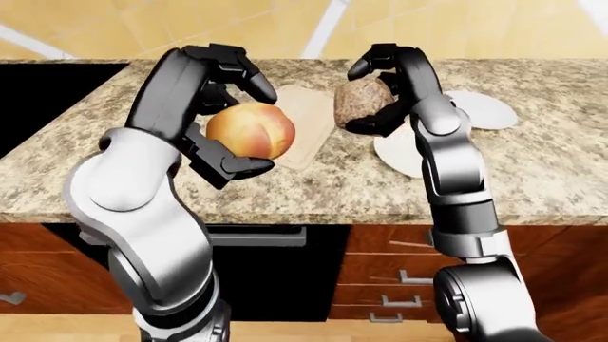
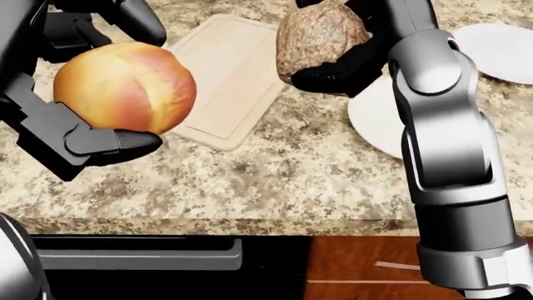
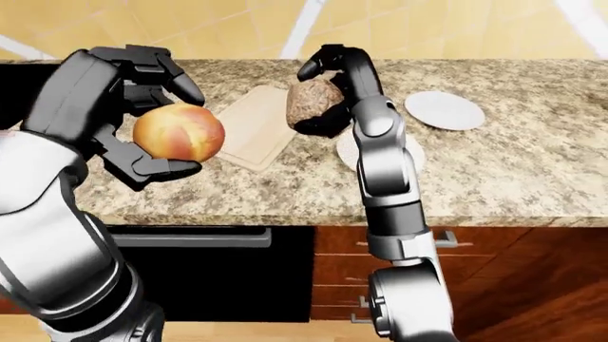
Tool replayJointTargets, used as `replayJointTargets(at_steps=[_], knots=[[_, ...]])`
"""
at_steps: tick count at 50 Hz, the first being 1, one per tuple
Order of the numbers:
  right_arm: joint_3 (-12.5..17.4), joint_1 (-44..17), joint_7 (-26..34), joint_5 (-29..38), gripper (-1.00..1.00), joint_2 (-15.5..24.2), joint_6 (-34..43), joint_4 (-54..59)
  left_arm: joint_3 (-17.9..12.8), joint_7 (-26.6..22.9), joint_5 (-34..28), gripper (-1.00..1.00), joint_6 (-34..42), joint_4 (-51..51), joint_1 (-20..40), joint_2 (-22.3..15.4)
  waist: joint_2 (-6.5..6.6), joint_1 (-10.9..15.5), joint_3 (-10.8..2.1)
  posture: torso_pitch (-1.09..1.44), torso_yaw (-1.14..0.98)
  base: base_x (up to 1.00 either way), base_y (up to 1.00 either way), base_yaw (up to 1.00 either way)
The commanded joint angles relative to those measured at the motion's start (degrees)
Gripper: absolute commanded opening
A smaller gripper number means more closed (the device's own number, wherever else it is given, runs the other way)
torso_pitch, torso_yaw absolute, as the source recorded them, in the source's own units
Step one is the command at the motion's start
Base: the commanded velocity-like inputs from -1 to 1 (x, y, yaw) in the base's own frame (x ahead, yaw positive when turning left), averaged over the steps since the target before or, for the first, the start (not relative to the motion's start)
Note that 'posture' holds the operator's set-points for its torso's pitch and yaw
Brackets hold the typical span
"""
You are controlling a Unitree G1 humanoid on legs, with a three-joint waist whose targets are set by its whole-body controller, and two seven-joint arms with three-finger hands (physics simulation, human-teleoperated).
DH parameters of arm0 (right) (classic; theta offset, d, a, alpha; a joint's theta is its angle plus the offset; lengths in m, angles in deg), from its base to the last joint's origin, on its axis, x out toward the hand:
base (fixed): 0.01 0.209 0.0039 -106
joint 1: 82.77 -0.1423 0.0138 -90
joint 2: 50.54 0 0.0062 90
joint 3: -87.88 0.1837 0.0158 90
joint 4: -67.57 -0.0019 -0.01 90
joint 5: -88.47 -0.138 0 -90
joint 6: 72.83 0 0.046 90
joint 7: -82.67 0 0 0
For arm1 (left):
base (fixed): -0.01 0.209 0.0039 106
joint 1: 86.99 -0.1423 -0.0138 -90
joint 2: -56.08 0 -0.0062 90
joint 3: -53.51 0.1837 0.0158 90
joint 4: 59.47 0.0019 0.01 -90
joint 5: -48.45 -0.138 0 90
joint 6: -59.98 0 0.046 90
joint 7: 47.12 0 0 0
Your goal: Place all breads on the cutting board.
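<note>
My left hand (image 2: 92, 81) is shut on a round golden-orange bread roll (image 2: 125, 86) and holds it above the counter, left of the pale wooden cutting board (image 2: 229, 78). My right hand (image 2: 342, 44) is shut on a brown speckled bread loaf (image 2: 319, 34) and holds it above the board's right edge. Both show in the left-eye view: the roll (image 1: 250, 130) and the loaf (image 1: 359, 102). The board lies bare on the granite counter (image 2: 283, 181).
A white plate (image 2: 379, 122) lies on the counter right of the board, partly behind my right forearm. A second white plate (image 3: 445, 110) lies further right. Below the counter edge are a dark appliance front (image 1: 256, 274) and wooden drawers (image 1: 399, 278).
</note>
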Motion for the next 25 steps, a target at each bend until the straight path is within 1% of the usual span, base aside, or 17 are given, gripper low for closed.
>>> replayJointTargets(at_steps=[1, 3, 5, 6, 7, 8, 9, 10, 11, 12, 13, 14, 16, 20, 22, 24, 25], knots=[[0.38, -3.01, 0.07, -0.38, -1.00, 0.13, -1.68, -2.77, -0.55, 1.91, 1.32, -1.00, -0.72, -1.53, 1.88, -1.04, -1.62, 0.25, -2.53, 0.00, 0.00, 0.00, 0.77, 0.00], [0.47, -3.18, -0.04, -0.53, -1.00, 0.03, -1.30, -3.02, -0.41, 2.25, 2.04, -1.00, -0.33, -1.58, 1.88, -1.55, -2.85, 0.20, -2.28, 0.00, 0.00, 0.00, 0.98, 0.00], [0.38, -3.41, -0.72, -0.16, -1.00, 0.25, -2.01, -2.49, -0.34, 2.82, 2.93, -1.00, -0.24, -1.43, 1.88, -1.85, -2.67, 0.09, -1.73, 0.00, 0.00, 0.00, 0.89, 0.00], [0.51, -3.60, -1.12, -0.07, -1.00, 0.29, -2.14, -2.06, -0.21, 2.97, 3.19, -1.00, -0.08, -1.39, 1.92, -2.02, -2.87, 0.23, -1.48, 0.00, 0.00, 0.00, 0.12, 0.00], [0.73, -3.74, -1.31, -0.25, -1.00, 0.35, -2.19, -1.85, -0.10, 3.13, 3.42, -1.00, 0.02, -1.30, 2.00, -2.18, -1.01, -0.02, -1.30, 0.00, 0.00, 0.00, 0.00, 0.00], [0.56, -3.54, -1.34, -0.13, -1.00, 0.41, -2.19, -2.12, -0.12, 3.30, 3.69, -1.00, 0.04, -1.12, 2.14, -2.33, -0.11, -0.50, -0.40, 0.00, 0.00, 0.00, 0.00, 0.00], [0.53, -3.49, -1.38, -0.11, -1.00, 0.40, -2.09, -2.07, -0.04, 3.31, 3.75, -1.00, 0.29, -1.04, 2.43, -2.50, 1.00, -0.93, 0.12, 0.00, 0.00, 0.00, 0.00, 0.00], [0.58, -3.53, -1.48, -0.15, -1.00, 0.36, -2.01, -1.99, 0.07, 3.36, 3.78, -1.00, 0.46, -0.97, 2.60, -2.59, 2.69, -1.29, -0.05, 0.00, 0.00, 0.00, 0.00, 0.00], [0.61, -3.44, -1.52, -0.25, -1.00, 0.33, -2.07, -1.93, 0.21, 3.41, 3.79, -1.00, 0.56, -0.97, 2.67, -2.63, 5.14, -1.60, -0.95, 0.00, 0.00, 0.00, 0.00, 0.00], [0.61, -3.34, -1.59, -0.24, -1.00, 0.38, -2.08, -1.91, 0.30, 3.46, 3.84, -1.00, 0.58, -1.02, 2.61, -2.63, 4.22, -1.67, -1.04, 0.00, 0.00, 0.00, 0.00, 0.00], [0.68, -3.32, -1.64, -0.31, -1.00, 0.41, -2.13, -1.81, 0.37, 3.49, 3.84, -1.00, 0.63, -1.07, 2.58, -2.64, 2.85, -1.15, -0.14, 0.00, 0.00, 0.00, 0.00, 0.00], [0.70, -3.33, -1.69, -0.34, -1.00, 0.46, -2.21, -1.69, 0.42, 3.53, 3.85, -1.00, 0.65, -1.09, 2.55, -2.62, 3.15, -0.87, -2.00, 0.00, 0.00, 0.05, 0.00, 0.00], [0.71, -3.36, -1.76, -0.45, -1.00, 0.50, -2.42, -1.40, 0.47, 3.69, 3.95, -1.00, 0.58, -1.01, 2.49, -2.55, 3.28, -0.37, -1.36, 0.00, 0.00, 0.18, 0.00, 0.00], [0.65, -2.98, -1.91, -0.60, -1.00, 0.44, -2.82, -1.28, 0.57, 3.75, 4.07, -1.00, 0.48, -1.19, 2.22, -2.56, 2.19, 0.18, -0.19, 0.00, 0.00, 0.28, 0.00, 0.00], [0.63, -2.87, -1.87, -0.61, -1.00, 0.42, -2.64, -1.57, 0.54, 3.83, 4.16, -1.00, 0.39, -1.29, 2.07, -2.50, 1.49, 0.28, -0.10, 0.00, 0.00, 0.30, 0.00, 0.00], [0.67, -2.83, -1.85, -0.68, -1.00, 0.47, -2.72, -1.59, 0.70, 3.71, 4.04, -1.00, 0.53, -1.33, 2.22, -2.51, -0.01, 0.50, -0.14, 0.00, 0.00, 0.30, 0.00, 0.00], [0.65, -2.81, -1.84, -0.68, -1.00, 0.49, -2.76, -1.59, 0.74, 3.58, 3.93, -1.00, 0.66, -1.34, 2.42, -2.55, -1.38, 0.59, -0.40, 0.00, 0.00, 0.30, 0.00, 0.00]])
